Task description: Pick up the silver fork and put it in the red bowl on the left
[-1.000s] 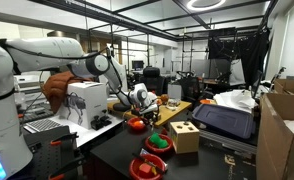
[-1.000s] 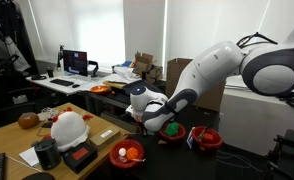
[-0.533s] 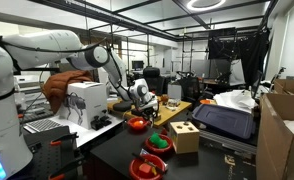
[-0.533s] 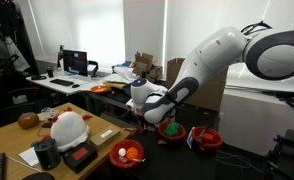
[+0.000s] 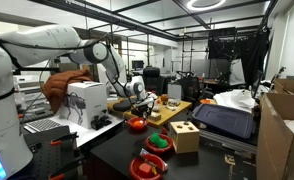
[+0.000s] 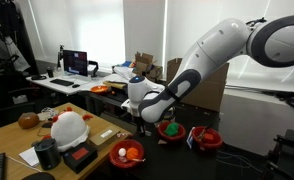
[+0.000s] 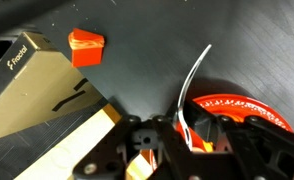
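The silver fork (image 7: 194, 80) is clamped at one end in the closed gripper (image 7: 182, 135), its free end pointing to the upper right of the wrist view. It is held lifted, presumably for carrying to the red bowl (image 5: 136, 124), seen lower centre in an exterior view.

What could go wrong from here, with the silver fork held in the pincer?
The pincer grips the silver fork near one end, so the long free part could swing or slip out. The red bowl is small and shallow; a long fork released off-centre may tip over its rim. The red bowl with green pieces stands close by, so the drop could land in the wrong one.
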Robot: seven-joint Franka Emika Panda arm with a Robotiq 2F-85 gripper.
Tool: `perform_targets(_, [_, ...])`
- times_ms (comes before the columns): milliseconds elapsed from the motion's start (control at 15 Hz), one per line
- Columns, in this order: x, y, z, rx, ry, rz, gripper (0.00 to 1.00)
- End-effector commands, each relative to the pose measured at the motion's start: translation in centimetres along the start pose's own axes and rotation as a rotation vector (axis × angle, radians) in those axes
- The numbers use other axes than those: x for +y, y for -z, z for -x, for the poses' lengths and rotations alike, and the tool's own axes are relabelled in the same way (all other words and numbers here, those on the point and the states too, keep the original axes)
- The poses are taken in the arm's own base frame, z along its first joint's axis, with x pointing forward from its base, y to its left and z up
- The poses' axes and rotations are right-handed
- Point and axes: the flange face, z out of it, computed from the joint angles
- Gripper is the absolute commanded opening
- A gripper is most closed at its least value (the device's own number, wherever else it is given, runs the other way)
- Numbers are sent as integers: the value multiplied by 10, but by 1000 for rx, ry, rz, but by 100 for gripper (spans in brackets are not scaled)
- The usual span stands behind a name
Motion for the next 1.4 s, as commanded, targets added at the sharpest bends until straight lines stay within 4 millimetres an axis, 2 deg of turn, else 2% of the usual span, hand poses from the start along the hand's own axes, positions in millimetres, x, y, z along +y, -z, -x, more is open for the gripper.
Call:
perform_targets(0, [-6,10,0,40,43,-35,3])
perform_targets(667, [-38,11,-43,97,158,-46,3])
perform_targets(933, [-39,4,-50,116,186,-27,3])
perform_targets(1333, [-31,-13,-57,137,178,42,3])
